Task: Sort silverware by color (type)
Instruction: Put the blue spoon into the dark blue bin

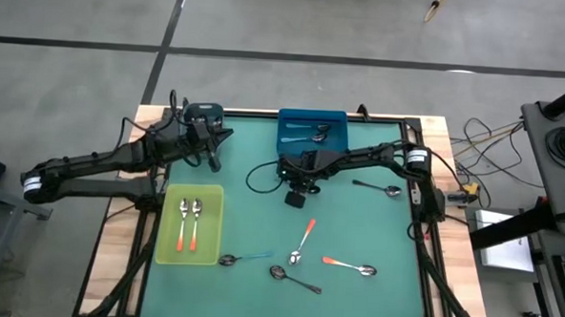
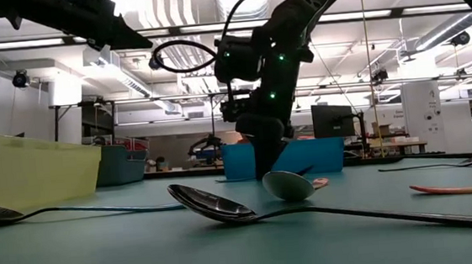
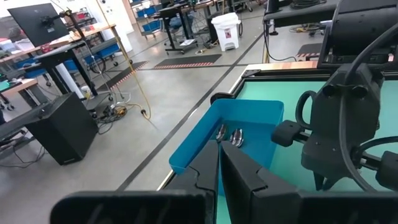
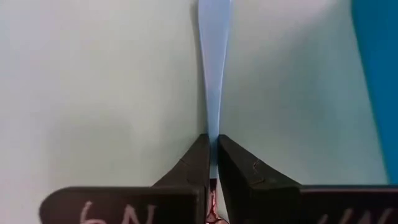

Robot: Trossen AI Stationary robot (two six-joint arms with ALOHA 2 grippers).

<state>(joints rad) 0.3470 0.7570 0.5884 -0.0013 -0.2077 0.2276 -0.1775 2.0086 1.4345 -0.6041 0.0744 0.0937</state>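
My right gripper (image 1: 296, 192) stands low over the green mat just in front of the blue tray (image 1: 312, 131), shut on a spoon with a light blue handle (image 4: 214, 74). In the high view the gripper hides that spoon. My left gripper (image 1: 218, 137) hangs shut above the mat's far left part and touches nothing; the left wrist view shows its fingers (image 3: 219, 171) together. Loose silverware lies flat on the mat: two orange-handled spoons (image 1: 303, 239) (image 1: 347, 266), a blue-handled one (image 1: 245, 259), and two dark ones (image 1: 294, 278) (image 1: 377, 188). My right gripper pinches the narrow part of the light blue handle (image 4: 213, 132) between its two fingertips. The fingers come steeply from above, in line with the handle. The handle runs away from the fingers, flat along the mat; the spoon's bowl is hidden behind the fingers.
The blue tray (image 3: 239, 127) holds shiny spoons (image 3: 229, 134). A yellow-green tray (image 1: 188, 255) at the near left holds two orange-handled spoons (image 1: 189, 223). The mat's wooden border (image 1: 116, 256) frames the work area. Cables (image 1: 258, 177) loop beside the right arm.
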